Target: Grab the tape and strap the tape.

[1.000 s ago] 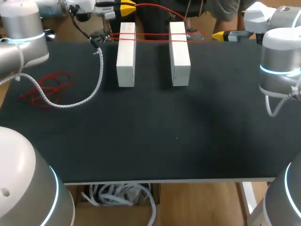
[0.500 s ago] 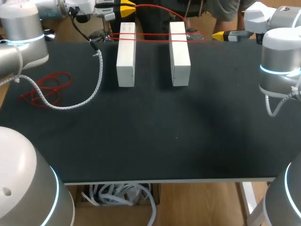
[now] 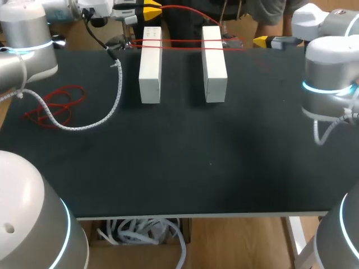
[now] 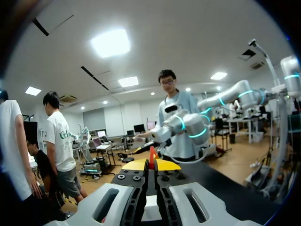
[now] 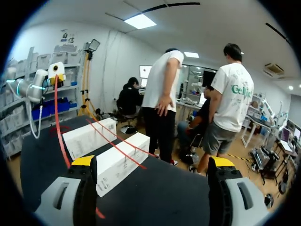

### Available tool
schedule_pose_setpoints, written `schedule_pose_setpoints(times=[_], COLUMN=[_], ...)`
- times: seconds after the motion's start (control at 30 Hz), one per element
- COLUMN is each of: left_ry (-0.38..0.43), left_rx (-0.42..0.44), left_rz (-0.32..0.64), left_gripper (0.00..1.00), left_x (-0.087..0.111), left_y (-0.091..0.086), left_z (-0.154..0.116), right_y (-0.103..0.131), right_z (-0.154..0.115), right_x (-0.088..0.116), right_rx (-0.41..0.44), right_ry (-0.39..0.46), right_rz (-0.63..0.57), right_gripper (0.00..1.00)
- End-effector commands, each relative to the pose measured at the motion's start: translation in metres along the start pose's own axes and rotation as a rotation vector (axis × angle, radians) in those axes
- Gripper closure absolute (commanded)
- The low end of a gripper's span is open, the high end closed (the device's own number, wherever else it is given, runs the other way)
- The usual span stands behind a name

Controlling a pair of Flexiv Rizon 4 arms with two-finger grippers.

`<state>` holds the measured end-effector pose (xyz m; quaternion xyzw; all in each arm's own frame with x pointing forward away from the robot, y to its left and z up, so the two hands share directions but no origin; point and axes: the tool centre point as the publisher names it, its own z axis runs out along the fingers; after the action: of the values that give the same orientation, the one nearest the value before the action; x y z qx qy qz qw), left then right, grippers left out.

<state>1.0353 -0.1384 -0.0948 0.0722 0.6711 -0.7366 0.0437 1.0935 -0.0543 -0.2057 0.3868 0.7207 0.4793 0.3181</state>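
Red tape (image 3: 182, 41) crosses the left block (image 3: 150, 67) and the right block (image 3: 215, 67) beside it; a loose red coil (image 3: 55, 105) lies well left of the left block.

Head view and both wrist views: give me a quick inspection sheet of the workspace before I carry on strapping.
Surface: black table, flat.
Job's things: red tape runs across the far ends of the left block and right block, which lie side by side, apart.
Clutter: red tangle on the table's left side.
Grippers: left gripper shut on the tape; right gripper open, gripping nothing.
Cables: white coiled cable hangs from the left arm, crossing in front of the tangle.
Surroundings: nothing seen reaching over the table.
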Motion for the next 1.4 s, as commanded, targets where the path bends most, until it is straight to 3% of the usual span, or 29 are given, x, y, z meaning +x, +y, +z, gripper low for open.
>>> schedule_pose_setpoints(times=[0.03,0.2,0.33,0.47,0.6,1.07,1.13,1.2,1.3,1.4], left_ry=[-0.002,-0.002,-0.002,-0.002,-0.002,-0.002,-0.002,-0.002,-0.002,-0.002], left_rx=[0.0,0.0,0.0,0.0,0.0,0.0,0.0,0.0,0.0,0.0], left_rz=[0.001,0.001,0.001,0.001,0.001,0.001,0.001,0.001,0.001,0.001], left_gripper=[1.0,1.0,1.0,1.0,1.0,1.0,1.0,1.0,1.0,1.0], left_x=[0.001,0.001,0.001,0.001,0.001,0.001,0.001,0.001,0.001,0.001], left_y=[0.0,0.0,0.0,0.0,0.0,0.0,0.0,0.0,0.0,0.0], left_z=[0.0,0.0,0.0,0.0,0.0,0.0,0.0,0.0,0.0,0.0], right_y=[-0.004,-0.007,-0.01,-0.015,-0.021,-0.021,-0.02,-0.021,-0.021,-0.019], right_z=[-0.023,-0.044,-0.053,-0.062,-0.067,-0.067,-0.065,-0.066,-0.073,-0.082], right_x=[0.029,0.041,0.044,0.046,0.048,0.048,0.047,0.046,0.051,0.058], right_rx=[-0.056,-0.188,-0.272,-0.321,-0.207,-0.207,-0.042,0.036,0.129,0.183], right_ry=[-0.298,-0.397,-0.484,-0.459,-0.407,-0.407,-0.422,-0.339,-0.256,-0.134], right_rz=[0.121,0.245,0.413,0.614,0.693,0.693,0.967,1.163,1.361,1.466], right_gripper=[0.0,0.0,0.0,0.0,0.0,0.0,0.0,0.0,0.0,0.0])
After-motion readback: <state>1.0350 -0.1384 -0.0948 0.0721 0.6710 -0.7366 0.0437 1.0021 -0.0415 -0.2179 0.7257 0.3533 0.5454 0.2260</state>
